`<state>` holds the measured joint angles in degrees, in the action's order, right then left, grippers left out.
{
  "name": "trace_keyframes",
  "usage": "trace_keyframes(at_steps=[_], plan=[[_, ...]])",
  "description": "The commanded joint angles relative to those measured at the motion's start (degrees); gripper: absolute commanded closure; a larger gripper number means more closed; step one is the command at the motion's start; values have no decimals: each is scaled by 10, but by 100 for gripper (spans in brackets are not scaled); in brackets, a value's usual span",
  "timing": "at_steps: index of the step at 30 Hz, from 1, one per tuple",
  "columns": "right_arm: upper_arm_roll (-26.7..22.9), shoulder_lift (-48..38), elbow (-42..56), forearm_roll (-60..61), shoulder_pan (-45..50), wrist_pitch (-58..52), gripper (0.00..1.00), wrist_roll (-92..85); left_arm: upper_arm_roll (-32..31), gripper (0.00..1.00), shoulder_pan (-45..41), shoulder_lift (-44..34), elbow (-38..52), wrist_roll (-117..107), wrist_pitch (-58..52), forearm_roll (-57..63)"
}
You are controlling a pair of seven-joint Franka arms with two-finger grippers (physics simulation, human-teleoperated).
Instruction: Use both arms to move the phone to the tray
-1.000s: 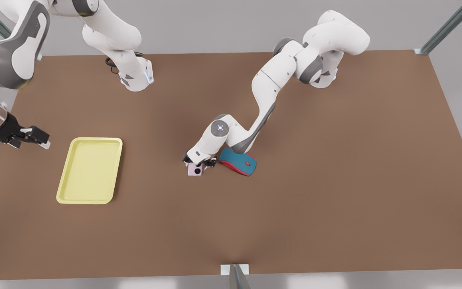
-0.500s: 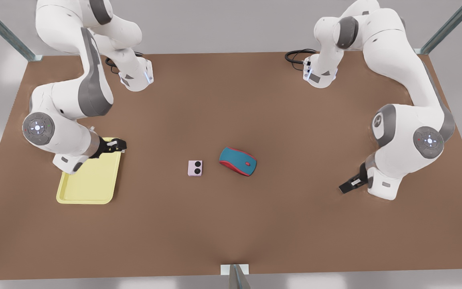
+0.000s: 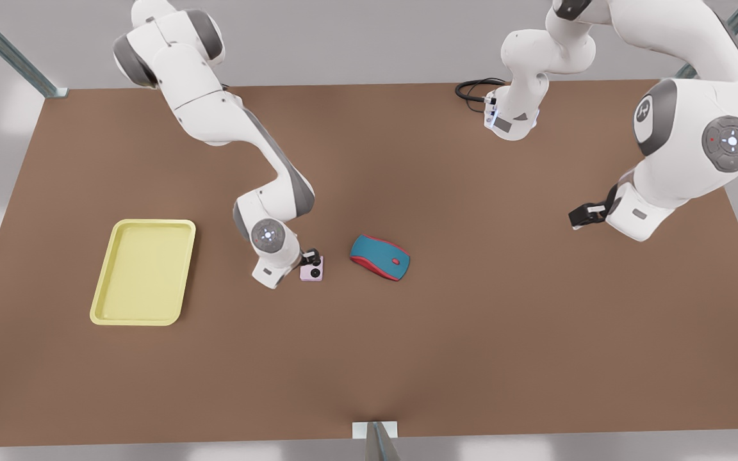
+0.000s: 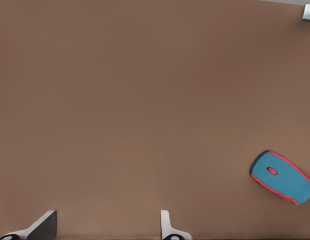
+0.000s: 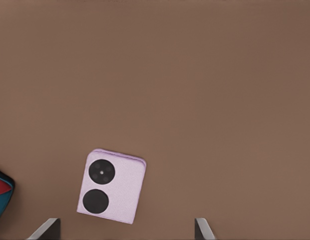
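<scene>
Phone: pale lilac slab [image 3: 313, 271] lying flat on the brown table [image 3: 471, 333], two black round lenses facing up. It sits near the middle of the table, well apart from the tray and on the side of the tray toward the front view's right.
Phone up close: in the right wrist view the phone [image 5: 113, 186] lies on bare table, touching neither fingertip [image 5: 45, 230]. No lettering can be read on it.
Tray: pale yellow, shallow, raised rim [image 3: 101, 269], toward the front view's left.
Right gripper: [image 3: 310, 258] low over the table at the phone's far edge. Its fingers are spread wide and grip nothing [image 5: 123, 232].
Left gripper: [image 3: 583, 216] above the table toward the front view's right, well apart from the phone. Its fingers stand apart, with bare table between them [image 4: 102, 229].
Mouse: teal with red trim [image 3: 380, 257], just beside the phone toward the front view's right; also seen far off in the left wrist view [image 4: 282, 176].
Markings: a small emblem on the left arm's grey cap [image 3: 643, 110], too small to read.
</scene>
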<state>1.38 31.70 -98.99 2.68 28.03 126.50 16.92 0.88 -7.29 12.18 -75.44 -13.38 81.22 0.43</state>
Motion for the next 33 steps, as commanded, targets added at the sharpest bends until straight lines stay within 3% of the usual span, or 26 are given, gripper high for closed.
trace_keyframes(at_steps=[1,5,13,17,33], plan=[[1,13,-1,1,8,151,0,202,0,0,0,3,0,125,-10,1],[1,42,-11,-3,21,196,0,203,-1,0,1,4,0,125,-8,1],[-4,63,-22,-8,19,192,0,183,0,0,1,18,0,116,-8,2],[-4,74,3,-69,20,155,0,207,5,0,2,25,0,113,-9,3],[-1,54,-51,-72,28,147,0,223,7,0,0,27,-1,111,-4,10]])
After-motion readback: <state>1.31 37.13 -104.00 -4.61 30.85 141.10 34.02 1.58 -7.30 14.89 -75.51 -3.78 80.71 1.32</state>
